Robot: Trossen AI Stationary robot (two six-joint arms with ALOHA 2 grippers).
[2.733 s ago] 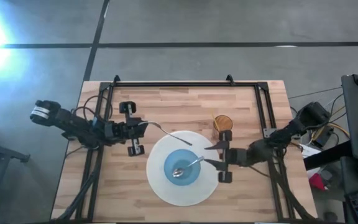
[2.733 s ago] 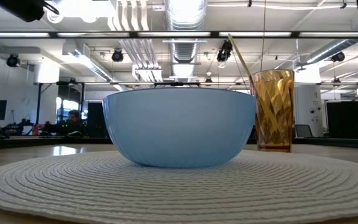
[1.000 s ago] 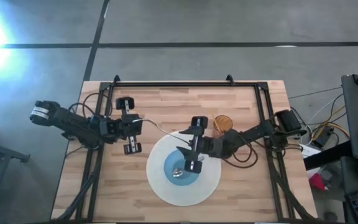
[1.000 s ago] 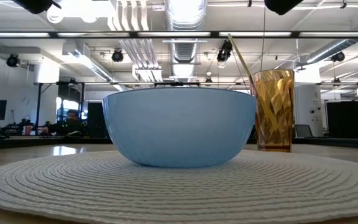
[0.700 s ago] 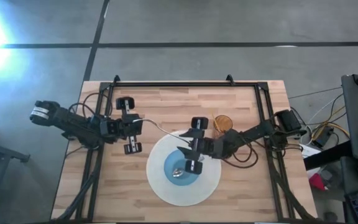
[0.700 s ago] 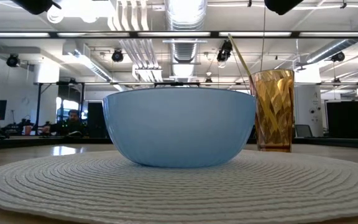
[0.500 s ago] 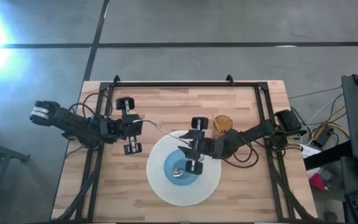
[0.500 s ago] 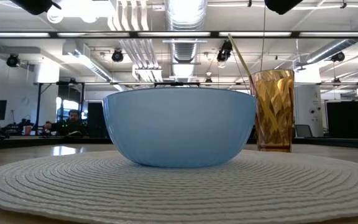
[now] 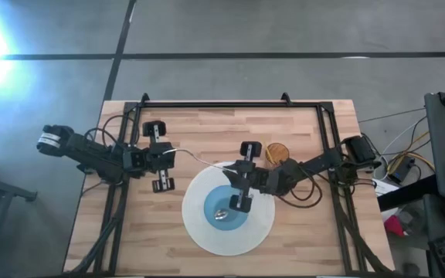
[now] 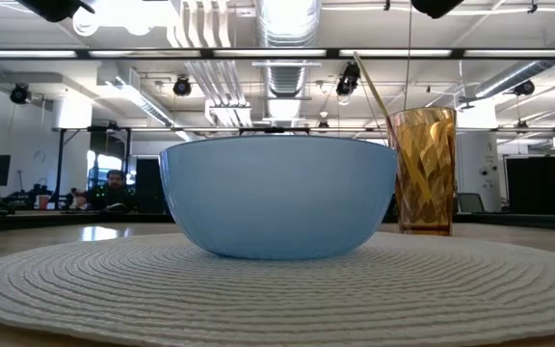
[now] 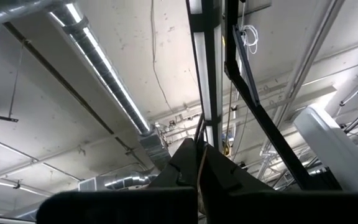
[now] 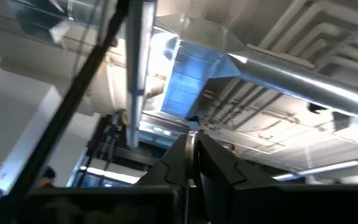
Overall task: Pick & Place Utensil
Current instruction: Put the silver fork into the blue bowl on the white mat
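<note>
The spoon [image 9: 222, 214] lies head-down in the bowl [image 9: 209, 202], well below my raised right gripper [image 9: 234, 193]. In that wrist's own view my right fingers [image 12: 173, 158] are drawn together to a point with a thin bright sliver between them. I take that sliver for the fork, so I judge it pinched but not yet handed over.

The bowl sits under this gripper on the round mat [image 9: 199, 239]. The amber glass [image 9: 275, 151] stands just behind my right wrist, off the mat's edge, with a thin stick leaning in it.

Well away on the far side of the bowl, my left gripper [image 9: 168, 154] is clenched on the fork [image 9: 195, 157], whose tines reach back toward the mat. That arm only waits.

So the step in hand is passing the fork from my left gripper to my right, with the grip just taken. Next I should open my left gripper and leave the fork to my right, keeping the pinch firm so the thin handle does not swivel, then carry it to a spot beside the bowl. Swinging sideways too early could tug the fork between the grippers.
</note>
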